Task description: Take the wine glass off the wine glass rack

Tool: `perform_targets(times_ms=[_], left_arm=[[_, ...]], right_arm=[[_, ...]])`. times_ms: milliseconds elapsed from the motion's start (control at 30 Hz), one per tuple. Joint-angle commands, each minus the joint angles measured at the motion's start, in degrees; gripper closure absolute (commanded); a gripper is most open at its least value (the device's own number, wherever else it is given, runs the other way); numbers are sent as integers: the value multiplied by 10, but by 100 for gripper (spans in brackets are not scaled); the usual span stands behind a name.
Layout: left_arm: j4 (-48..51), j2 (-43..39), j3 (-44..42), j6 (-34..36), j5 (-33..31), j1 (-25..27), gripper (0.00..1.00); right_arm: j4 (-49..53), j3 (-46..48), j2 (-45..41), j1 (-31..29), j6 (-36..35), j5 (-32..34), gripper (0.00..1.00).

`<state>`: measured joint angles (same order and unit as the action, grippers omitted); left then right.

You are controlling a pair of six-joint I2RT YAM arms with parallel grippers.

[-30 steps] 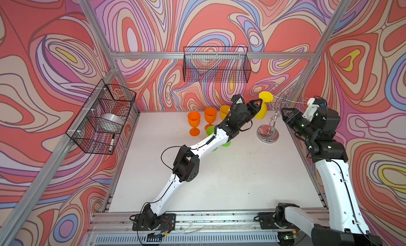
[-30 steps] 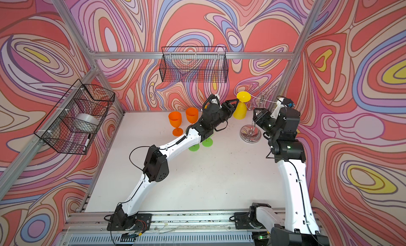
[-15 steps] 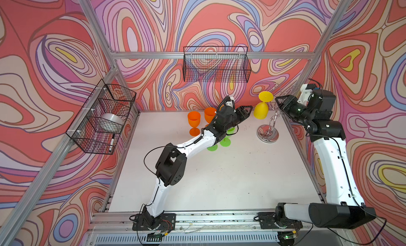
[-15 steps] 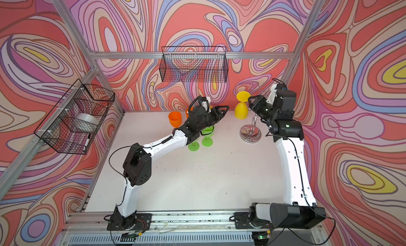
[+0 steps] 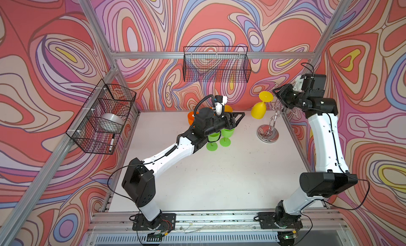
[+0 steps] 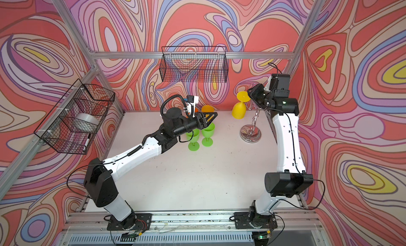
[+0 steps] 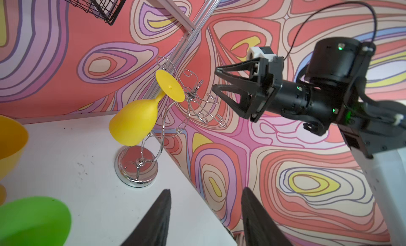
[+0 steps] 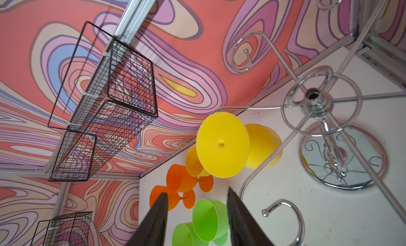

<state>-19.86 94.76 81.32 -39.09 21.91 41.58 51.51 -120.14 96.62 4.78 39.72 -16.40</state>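
Note:
A yellow wine glass (image 5: 260,109) (image 6: 239,110) (image 7: 134,121) hangs bowl-down and tilted from a looped arm of the chrome wine glass rack (image 5: 268,133) (image 6: 251,134) (image 7: 138,168). Its round foot (image 8: 222,143) sits at the rack's top. My right gripper (image 5: 277,95) (image 6: 251,95) (image 7: 215,79) (image 8: 196,191) is open and empty, level with the rack top, just right of the foot. My left gripper (image 5: 241,115) (image 6: 215,115) (image 7: 206,191) is open and empty, a short way left of the glass, above the table.
Two green glasses (image 5: 226,135) (image 8: 208,218) stand under my left wrist, with orange glasses (image 5: 190,119) (image 8: 178,179) and an amber one (image 5: 228,108) behind. Black wire baskets hang on the back wall (image 5: 216,64) and left wall (image 5: 103,115). The rack stands near the table's right edge.
My left gripper has drawn back to the left, away from the yellow glass, and opened a little wider. The right arm has risen, bringing its gripper up beside the glass foot.

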Motion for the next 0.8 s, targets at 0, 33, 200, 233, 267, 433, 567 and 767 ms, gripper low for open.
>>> perform_targets(times_ms=[0,33,200,233,267,433,567,767], left_arm=[[33,-33,-26,92,21,-1,45],[38,-43,-34,102,21,-1,44],[67,-77,-62,140,22,-2,39],[71,-82,-68,144,21,-2,39],[72,-89,-74,146,20,-2,38],[85,-114,-107,153,15,-4,37],[90,-125,-126,147,15,-5,37],[97,-140,-144,140,19,-5,36]], right_arm=[[39,-25,21,-3,-1,31,54],[44,-32,26,-3,-8,42,54],[33,-39,45,-3,-21,47,54],[26,-36,45,-3,-23,47,53],[19,-32,45,-3,-24,47,53],[-3,-19,67,-3,-43,57,52],[-20,-16,82,-3,-52,50,52],[-55,-4,92,-3,-55,48,52]])
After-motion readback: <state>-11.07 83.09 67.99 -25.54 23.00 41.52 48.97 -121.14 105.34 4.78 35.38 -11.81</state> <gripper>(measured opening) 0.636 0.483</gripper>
